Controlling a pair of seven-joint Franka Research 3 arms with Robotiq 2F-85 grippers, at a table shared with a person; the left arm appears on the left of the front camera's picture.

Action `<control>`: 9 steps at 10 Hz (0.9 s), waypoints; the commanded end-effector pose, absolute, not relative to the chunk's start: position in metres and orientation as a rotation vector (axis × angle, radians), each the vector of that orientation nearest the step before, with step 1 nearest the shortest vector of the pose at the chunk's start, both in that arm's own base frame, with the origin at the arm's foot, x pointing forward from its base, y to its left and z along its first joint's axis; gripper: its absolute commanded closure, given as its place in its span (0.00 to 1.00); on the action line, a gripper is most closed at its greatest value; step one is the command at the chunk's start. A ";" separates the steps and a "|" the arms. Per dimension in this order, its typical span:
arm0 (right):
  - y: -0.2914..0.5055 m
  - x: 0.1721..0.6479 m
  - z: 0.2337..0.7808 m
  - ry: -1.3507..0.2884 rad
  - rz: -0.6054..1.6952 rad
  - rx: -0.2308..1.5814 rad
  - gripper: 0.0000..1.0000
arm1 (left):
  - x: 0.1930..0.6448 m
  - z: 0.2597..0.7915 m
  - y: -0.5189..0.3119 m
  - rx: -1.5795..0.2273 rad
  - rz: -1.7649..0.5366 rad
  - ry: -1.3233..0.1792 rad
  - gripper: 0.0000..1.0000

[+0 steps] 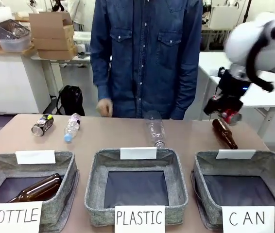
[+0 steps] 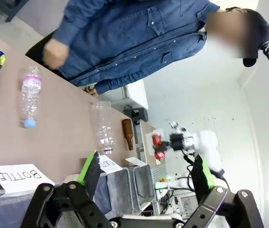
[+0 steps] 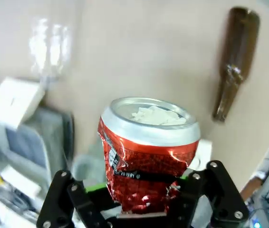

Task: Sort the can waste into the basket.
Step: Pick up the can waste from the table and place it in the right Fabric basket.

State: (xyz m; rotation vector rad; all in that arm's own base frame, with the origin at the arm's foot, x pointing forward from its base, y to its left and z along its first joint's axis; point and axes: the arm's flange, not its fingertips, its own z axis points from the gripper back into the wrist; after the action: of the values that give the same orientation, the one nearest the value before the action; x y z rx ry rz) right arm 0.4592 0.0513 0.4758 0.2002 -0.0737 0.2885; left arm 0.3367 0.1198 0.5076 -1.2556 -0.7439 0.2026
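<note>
Though blurry, seemingly two cans (image 1: pixel 42 124) (image 1: pixel 231 116), three baskets (image 1: pixel 64 194) (image 1: pixel 94 184) (image 1: pixel 200 194).

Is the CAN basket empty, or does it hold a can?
Empty: the CAN basket shows a bare dark bottom. The red can is clamped in the right gripper; the dark can lies on the table.

My front camera sits on my side of the table (image 1: pixel 128 136) and looks across it at the person (image 1: pixel 147 53). My left wrist camera is rolled and set farther back; it takes in the same tabletop at left and my right gripper (image 2: pixel 160 146) mid-frame. My right wrist camera looks down from close range on the red can (image 3: pixel 144 161), and the brown bottle (image 3: pixel 232 61) at its upper right also shows at the front view's right
</note>
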 end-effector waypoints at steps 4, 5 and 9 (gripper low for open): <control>0.057 0.303 0.484 -0.107 0.911 0.328 1.00 | 0.337 0.506 0.118 -1.270 0.188 -0.768 0.00; 0.064 0.294 0.481 -0.077 0.931 0.310 1.00 | 0.337 0.506 0.118 -1.270 0.188 -0.768 0.00; 0.067 0.297 0.476 -0.028 0.899 0.307 1.00 | 0.337 0.506 0.118 -1.270 0.188 -0.768 0.00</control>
State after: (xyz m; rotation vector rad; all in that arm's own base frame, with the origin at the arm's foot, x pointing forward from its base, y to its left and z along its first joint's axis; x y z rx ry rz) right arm 0.2927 0.0709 0.4719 0.3227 -0.0321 0.9235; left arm 0.3367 0.1200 0.5072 -1.2562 -0.7429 0.2037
